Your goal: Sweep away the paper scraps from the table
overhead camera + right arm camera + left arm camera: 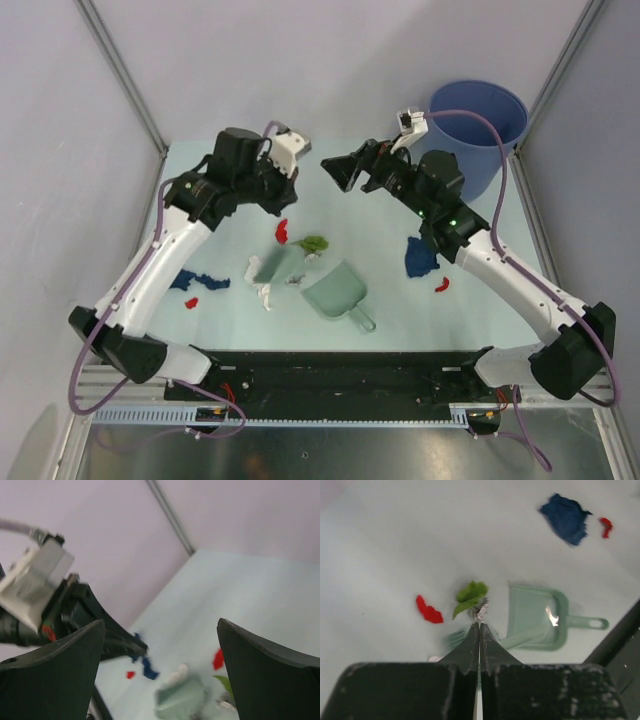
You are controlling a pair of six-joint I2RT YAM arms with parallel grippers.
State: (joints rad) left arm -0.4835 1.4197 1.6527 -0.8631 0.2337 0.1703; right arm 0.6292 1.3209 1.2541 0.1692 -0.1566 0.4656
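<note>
left gripper (480,626) clenched, empty | right gripper (158,625) spread wide, empty | paper scraps (566,516) scattered | risk: grabbing dustpan (530,607) could knock nearby scraps farther

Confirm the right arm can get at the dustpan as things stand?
Probably yes: the right gripper hangs open above the table, and the dustpan lies uncovered mid-table with neither arm across it.

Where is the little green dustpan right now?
In the top view, the dustpan lies near the front middle of the table, just on the near side of the green paper scrap.
</note>
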